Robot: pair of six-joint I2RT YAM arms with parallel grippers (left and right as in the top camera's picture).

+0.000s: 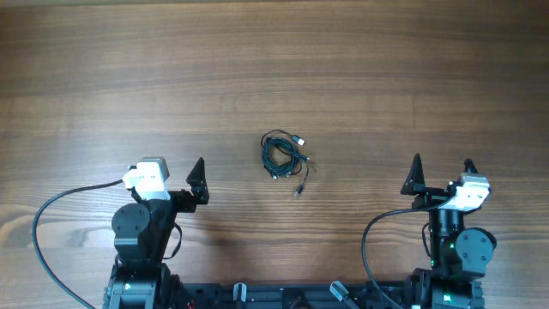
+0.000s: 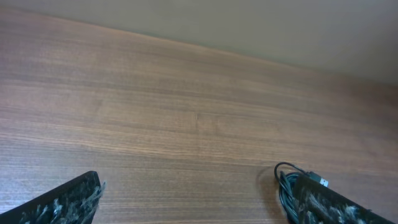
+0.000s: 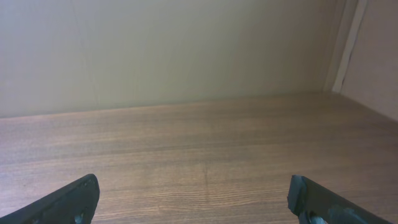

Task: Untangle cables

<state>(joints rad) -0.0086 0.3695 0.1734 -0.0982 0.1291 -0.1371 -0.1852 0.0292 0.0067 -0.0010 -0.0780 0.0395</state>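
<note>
We look straight down on the tabletop (image 1: 274,69) from overhead; both wrist views skim low across it (left shares the cables (image 1: 279,157)).

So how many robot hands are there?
2. The left hand sits left of the cable tangle, the right hand right of it. Both open. None seems hidden.

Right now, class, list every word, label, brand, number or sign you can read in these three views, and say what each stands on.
None: no readable text in any view.
The cables, the wooden table, the left gripper and the right gripper carry no lettering that shows.
White wrist housings: any marking is too small to tell.
</note>
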